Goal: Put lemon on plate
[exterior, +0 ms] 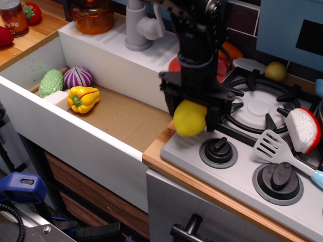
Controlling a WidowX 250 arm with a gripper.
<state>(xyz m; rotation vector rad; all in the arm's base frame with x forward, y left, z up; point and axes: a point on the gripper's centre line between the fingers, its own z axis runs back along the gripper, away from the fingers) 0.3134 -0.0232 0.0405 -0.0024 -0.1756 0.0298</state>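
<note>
Between closed fingers (211,112), the lemon (190,118)

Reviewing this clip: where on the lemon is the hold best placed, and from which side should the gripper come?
Across the lemon's rounded middle, from straight above. It is a smooth oval, so its widest belly gives opposing fingers the surest seat, while a tapered end would likely slip. The gripper is already shut on it this way, pointing down, its fingers flanking the fruit beside the stove knob.

Only the jar (12,17) at top left bears lettering, too blurred to read.
</note>
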